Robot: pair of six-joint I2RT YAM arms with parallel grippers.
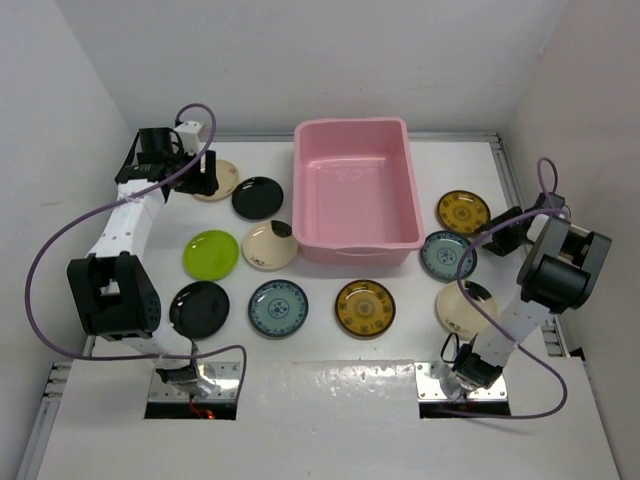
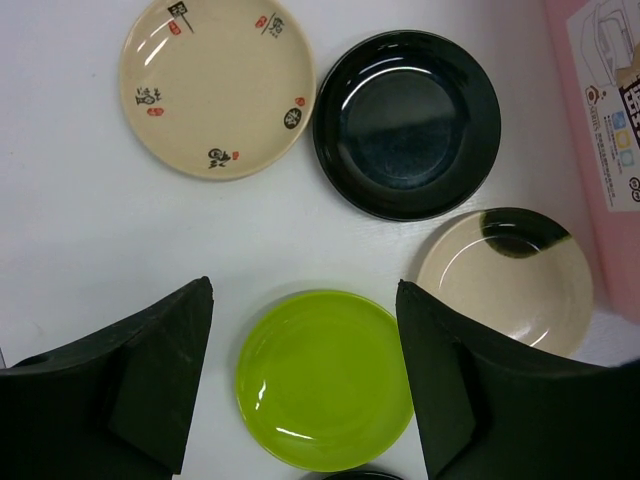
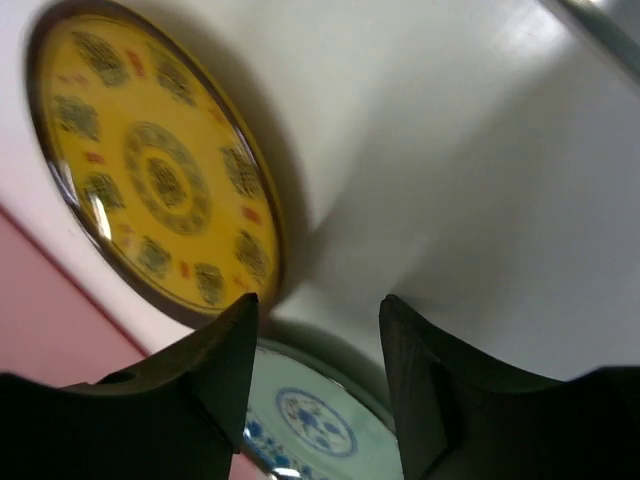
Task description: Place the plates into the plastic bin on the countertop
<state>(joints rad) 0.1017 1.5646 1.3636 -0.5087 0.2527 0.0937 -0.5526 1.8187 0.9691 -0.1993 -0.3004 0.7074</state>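
The pink plastic bin (image 1: 355, 195) stands at the back middle of the white countertop (image 1: 330, 400) with nothing inside. Plates lie around it: cream marked (image 1: 222, 180), black (image 1: 257, 198), lime green (image 1: 211, 254), cream with a black patch (image 1: 269, 245), black (image 1: 199, 308), blue-patterned (image 1: 278, 307), yellow-brown (image 1: 364, 308). My left gripper (image 1: 200, 178) is open and empty, raised over the back-left plates; its wrist view frames the lime plate (image 2: 325, 378). My right gripper (image 1: 500, 232) is open and empty, low between a yellow-brown plate (image 3: 150, 170) and a blue-patterned plate (image 3: 310, 420).
Right of the bin lie the yellow-brown plate (image 1: 462, 211), the blue-patterned plate (image 1: 447, 255) and a cream plate (image 1: 465, 307). White walls close in the left, back and right. The bin wall (image 2: 600, 120) is at the right edge of the left wrist view.
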